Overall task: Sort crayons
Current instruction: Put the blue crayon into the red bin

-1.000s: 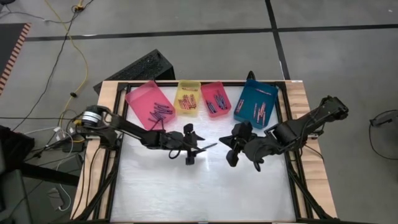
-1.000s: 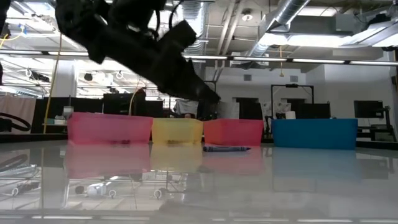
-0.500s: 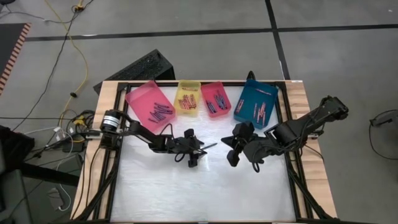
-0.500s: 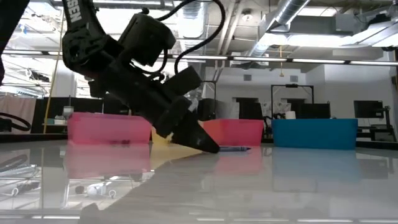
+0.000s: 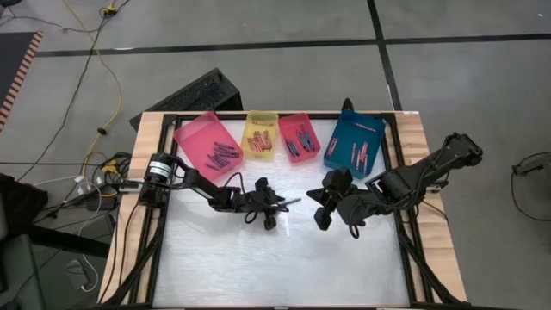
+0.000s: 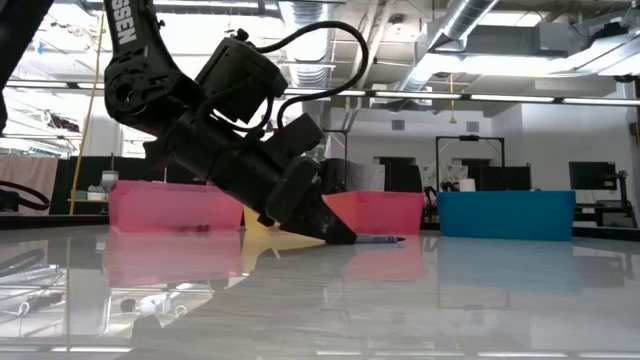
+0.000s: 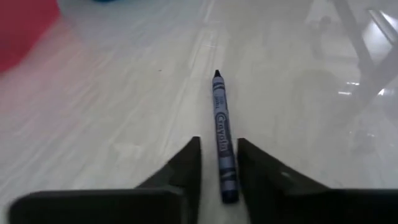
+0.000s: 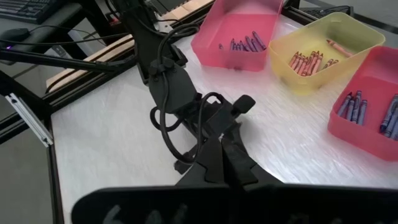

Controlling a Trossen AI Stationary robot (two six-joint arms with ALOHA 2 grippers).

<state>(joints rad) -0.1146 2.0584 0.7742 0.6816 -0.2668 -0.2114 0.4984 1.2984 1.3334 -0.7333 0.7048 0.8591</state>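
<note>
left wrist view: we saw the left gripper (image 7: 217, 165) low on the glossy pale table (image 7: 112, 106), its dark wedge fingers narrowly flanking one slim blue-purple crayon (image 7: 222, 134) with a "crayola" paper wrapper, not clearly clamped. we saw the right gripper (image 8: 222, 163) closed, empty, near the table's middle.
</note>
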